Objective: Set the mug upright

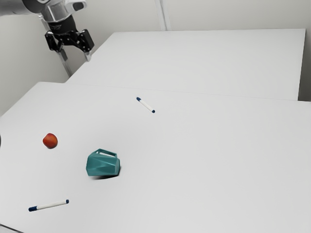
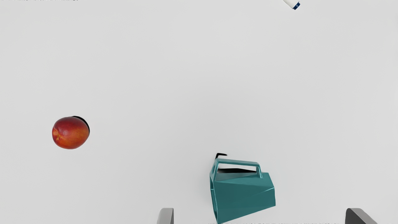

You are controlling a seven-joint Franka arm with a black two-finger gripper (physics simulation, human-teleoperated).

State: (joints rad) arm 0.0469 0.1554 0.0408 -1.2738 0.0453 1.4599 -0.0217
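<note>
Arm [image 1: 57, 10] at exterior view's upper left; gripper [image 1: 77, 56] held high above table [image 1: 194, 165], aimed downward, jaws spread wide, empty. Teal mug [image 2: 244, 196] lying on side.

Mug [image 2: 244, 194] in plain teal, peach [image 2: 70, 133] in mottled red and orange.

In the exterior view we log four items on the near table [image 1: 209, 165], all apart. Mug [image 1: 103, 166]: on its side, lower left of the frame. Fruit [image 1: 50, 141]: farther left, slightly higher. First marker [image 1: 48, 206]: lower left, below fruit and mug. Second marker [image 1: 146, 105]: above and right of the mug. Behind, upper right, we note a far table [image 1: 209, 58].
</note>
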